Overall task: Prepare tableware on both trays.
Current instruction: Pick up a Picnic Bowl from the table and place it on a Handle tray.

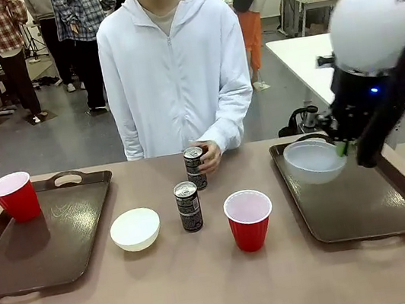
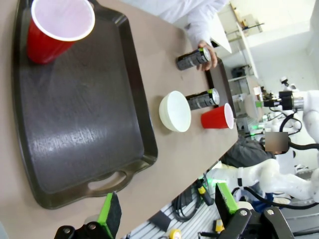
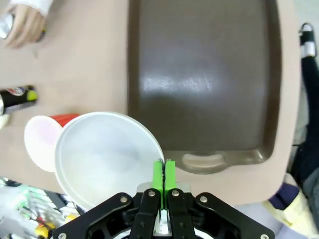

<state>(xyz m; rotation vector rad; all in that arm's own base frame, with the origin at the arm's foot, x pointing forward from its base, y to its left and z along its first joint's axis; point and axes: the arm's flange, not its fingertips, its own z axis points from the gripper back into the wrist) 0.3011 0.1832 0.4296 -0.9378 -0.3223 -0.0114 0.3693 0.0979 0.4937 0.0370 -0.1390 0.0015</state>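
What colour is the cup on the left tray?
The cup is red outside, white inside; the left wrist view shows it best.

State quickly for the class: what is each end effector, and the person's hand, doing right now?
Left end effector: open, empty.
Right end effector: closed on the rim of the grey-white bowl.
Person's hand: holding a can.

Grey lettering on the white arm casing (image 1: 389, 14) at upper right, cut off by the frame edge, reads roughly "FRAN"; print on the two cans (image 1: 188, 207) (image 1: 196, 168) at centre is too small to read.
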